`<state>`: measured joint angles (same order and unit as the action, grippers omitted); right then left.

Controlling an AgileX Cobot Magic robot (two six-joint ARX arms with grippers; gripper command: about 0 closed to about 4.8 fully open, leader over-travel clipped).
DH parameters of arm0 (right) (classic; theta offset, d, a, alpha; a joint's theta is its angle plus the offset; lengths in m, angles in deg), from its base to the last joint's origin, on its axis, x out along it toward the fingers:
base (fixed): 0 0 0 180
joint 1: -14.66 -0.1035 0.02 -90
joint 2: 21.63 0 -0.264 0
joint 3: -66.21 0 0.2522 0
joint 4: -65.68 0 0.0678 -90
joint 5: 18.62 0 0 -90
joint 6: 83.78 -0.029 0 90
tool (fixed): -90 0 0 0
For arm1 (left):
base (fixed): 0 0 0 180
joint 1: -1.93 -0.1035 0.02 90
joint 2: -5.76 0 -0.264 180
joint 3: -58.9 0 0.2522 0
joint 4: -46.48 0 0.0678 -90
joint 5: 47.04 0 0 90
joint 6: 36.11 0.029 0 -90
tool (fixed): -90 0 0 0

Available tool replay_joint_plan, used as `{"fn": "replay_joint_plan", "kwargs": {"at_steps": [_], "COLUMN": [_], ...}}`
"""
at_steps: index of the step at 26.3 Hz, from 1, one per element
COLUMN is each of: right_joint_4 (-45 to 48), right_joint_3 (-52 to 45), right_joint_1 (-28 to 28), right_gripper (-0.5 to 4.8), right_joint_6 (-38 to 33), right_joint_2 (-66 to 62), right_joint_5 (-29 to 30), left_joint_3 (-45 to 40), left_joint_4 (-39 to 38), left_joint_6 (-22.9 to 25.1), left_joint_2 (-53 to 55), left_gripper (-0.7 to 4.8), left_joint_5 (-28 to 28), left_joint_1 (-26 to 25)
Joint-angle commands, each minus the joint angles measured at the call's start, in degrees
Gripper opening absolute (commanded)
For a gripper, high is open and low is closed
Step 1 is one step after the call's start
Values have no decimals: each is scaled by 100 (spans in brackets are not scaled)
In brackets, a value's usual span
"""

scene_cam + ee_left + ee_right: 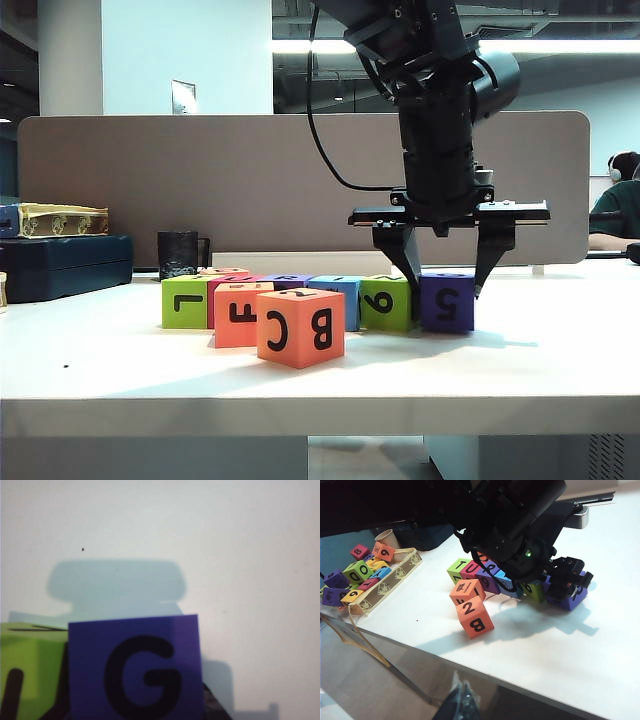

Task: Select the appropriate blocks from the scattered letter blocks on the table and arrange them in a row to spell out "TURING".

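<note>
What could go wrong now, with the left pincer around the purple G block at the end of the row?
The left pincer straddles the purple G block, which sits tight against the lime green block; the near finger may drag that neighbour as it lifts. The orange C/B cube stands close before the row and could be bumped.

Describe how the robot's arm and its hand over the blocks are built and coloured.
The left arm is all black: a thick, ribbed cylindrical wrist with a rounded black housing beside it and a black cable looping down behind. Its left hand has a flat black crossbar carrying two tapered black fingers. In the right wrist view a small green light glows on the black body. The right hand is out of the exterior view.
</note>
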<state>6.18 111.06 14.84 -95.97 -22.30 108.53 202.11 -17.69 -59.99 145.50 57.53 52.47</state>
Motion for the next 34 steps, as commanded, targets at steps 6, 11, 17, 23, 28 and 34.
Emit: {"fn": "replay_joint_plan", "kwargs": {"at_steps": [6,11,17,23,28,34], "right_joint_4": [92,92,94,94,96,103], "right_joint_3": [22,22,22,22,22,24], "right_joint_1": [2,2,2,2,2,2], "right_gripper": [-1,-1,-1,-1,-1,-1], "right_joint_6": [20,22,20,20,20,20], "right_joint_2": [66,66,66,66,66,66], "right_joint_5": [9,9,7,9,9,9], "left_joint_3": [9,20,35,186,498,474], "left_joint_4": [13,-15,22,24,37,2], "left_joint_6": [-11,2,162,533,1215,2367], "left_joint_2": [-17,-33,-195,-358,-387,-374], "left_gripper": [344,345,345,344,339,181], "left_joint_5": [-44,-52,-39,-33,-238,-763], "left_joint_1": [17,17,20,17,168,302]}}
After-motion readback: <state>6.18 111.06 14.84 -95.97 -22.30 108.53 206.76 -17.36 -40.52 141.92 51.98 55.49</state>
